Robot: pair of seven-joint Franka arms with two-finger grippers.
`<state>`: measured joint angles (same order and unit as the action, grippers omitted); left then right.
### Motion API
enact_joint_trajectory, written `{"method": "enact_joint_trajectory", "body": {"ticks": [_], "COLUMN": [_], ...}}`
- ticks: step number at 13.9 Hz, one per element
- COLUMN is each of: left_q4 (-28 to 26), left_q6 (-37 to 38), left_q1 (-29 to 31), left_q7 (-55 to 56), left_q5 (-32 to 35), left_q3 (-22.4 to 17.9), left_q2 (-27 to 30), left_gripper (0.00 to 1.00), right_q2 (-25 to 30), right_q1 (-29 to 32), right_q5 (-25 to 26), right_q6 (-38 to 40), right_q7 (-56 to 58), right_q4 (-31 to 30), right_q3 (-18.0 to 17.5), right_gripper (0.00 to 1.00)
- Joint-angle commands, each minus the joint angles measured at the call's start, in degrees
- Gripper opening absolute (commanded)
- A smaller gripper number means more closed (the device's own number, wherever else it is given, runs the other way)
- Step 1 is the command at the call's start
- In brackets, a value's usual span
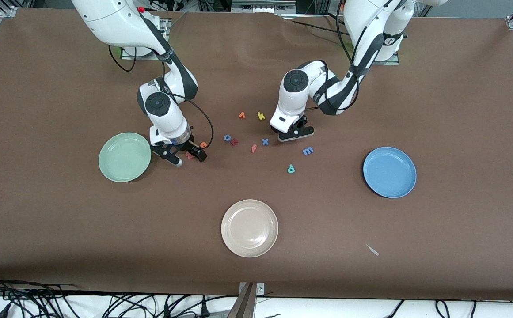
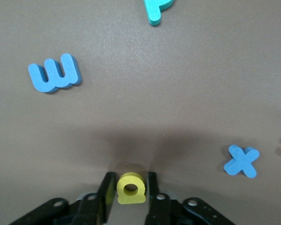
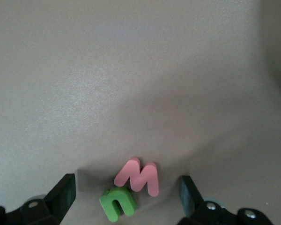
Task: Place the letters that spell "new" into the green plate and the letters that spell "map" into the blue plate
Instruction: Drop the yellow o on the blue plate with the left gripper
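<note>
Yellow foam, the rounded letter a, sits pinched between the fingers of the left claw, low on the brown surface just beside the blue x. Blue m and teal p lie a little nearer the front camera, between that claw and the blue plate (which holds no letter).

Toward the right arm's end, the right claw stands spread wide, low over the salmon w and the green n, which touch each other between its fingers. An orange e lies just beside that claw. The green plate, bare, is near it.

Between the two claws lie a blue o, a pink f, an orange v-shaped letter and a yellow k. A cream-beige plate sits nearest the front camera.
</note>
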<state>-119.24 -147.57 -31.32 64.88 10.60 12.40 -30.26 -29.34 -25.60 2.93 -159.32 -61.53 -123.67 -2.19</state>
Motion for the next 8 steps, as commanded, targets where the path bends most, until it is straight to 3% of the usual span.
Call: {"method": "enact_joint_trajectory", "body": {"ticks": [1,5,8], "left_q4": [1.20,2.17,7.33], "left_q6": [0.61,3.23,13.84], "left_q1": [0.11,2.40,5.46], "left_q7": [1.13,-0.27,-6.84], "left_q5": [2.32,2.32,1.10], "left_q3": [-0.10,-0.01,0.69], "left_q2": [-1.03,-0.16,0.37], "left_gripper": [0.19,0.08,0.06], "right_q2": [-0.37,-0.37,-0.37], "right_q1": [-0.41,-0.33,-0.33], "right_q5": [1.02,1.02,1.55], "right_q6": [-1.08,-1.08,-1.00], "right_q7": [-1.14,-0.96,-0.61], "right_q4": [-0.17,-0.17,0.10], "right_q3": [0.60,0.78,1.48], "right_gripper": [0.99,0.92,0.91]}}
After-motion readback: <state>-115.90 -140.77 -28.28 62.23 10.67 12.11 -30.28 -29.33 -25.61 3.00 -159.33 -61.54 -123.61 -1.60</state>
